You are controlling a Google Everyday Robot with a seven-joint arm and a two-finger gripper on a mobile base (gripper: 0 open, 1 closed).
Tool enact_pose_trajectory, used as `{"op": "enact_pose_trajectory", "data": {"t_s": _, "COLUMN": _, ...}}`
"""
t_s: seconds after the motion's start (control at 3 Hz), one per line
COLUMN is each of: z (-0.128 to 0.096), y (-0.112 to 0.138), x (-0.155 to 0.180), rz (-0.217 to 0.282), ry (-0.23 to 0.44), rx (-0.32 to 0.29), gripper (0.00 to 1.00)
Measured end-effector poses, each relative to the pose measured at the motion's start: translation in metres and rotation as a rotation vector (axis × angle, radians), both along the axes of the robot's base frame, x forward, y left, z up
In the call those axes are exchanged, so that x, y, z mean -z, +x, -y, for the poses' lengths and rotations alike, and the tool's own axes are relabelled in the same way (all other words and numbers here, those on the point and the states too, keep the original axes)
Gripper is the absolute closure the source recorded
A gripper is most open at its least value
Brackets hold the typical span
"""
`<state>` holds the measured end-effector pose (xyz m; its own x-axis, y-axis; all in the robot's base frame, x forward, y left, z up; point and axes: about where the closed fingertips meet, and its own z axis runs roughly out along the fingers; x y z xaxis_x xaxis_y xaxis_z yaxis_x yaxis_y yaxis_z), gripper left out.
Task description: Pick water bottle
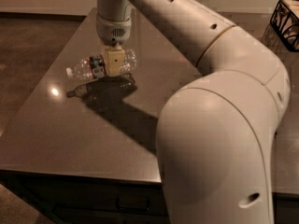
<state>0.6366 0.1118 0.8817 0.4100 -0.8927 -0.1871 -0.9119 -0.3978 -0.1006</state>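
Note:
The water bottle [91,66] is a small clear ribbed plastic bottle with a white cap and a red, white and blue label band. It lies sideways, cap to the left, held in the air above the dark table [70,129]. Its reflection shows on the tabletop just below it. My gripper [115,62] hangs from the arm at the upper left of the camera view and is shut on the bottle's middle, its cream finger across the bottle's near side.
My large white arm [219,125] fills the right half of the view and hides the table behind it. A dark wire basket [286,20] stands at the far right edge. The table's front edge runs along the bottom left.

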Motion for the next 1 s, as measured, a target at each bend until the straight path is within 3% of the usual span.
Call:
{"op": "enact_pose_trajectory", "data": {"t_s": 0.33, "z": 0.008, "y": -0.004, "x": -0.041, "rz": 0.039, "ry": 0.067, "rx": -0.028, "gripper": 1.0}}
{"op": "enact_pose_trajectory", "data": {"t_s": 0.67, "z": 0.016, "y": -0.01, "x": -0.074, "rz": 0.067, "ry": 0.134, "rx": -0.047, "gripper": 1.0}}
{"op": "enact_pose_trajectory", "data": {"t_s": 1.0, "z": 0.008, "y": -0.003, "x": -0.075, "rz": 0.091, "ry": 0.159, "rx": -0.043, "gripper": 1.0}}
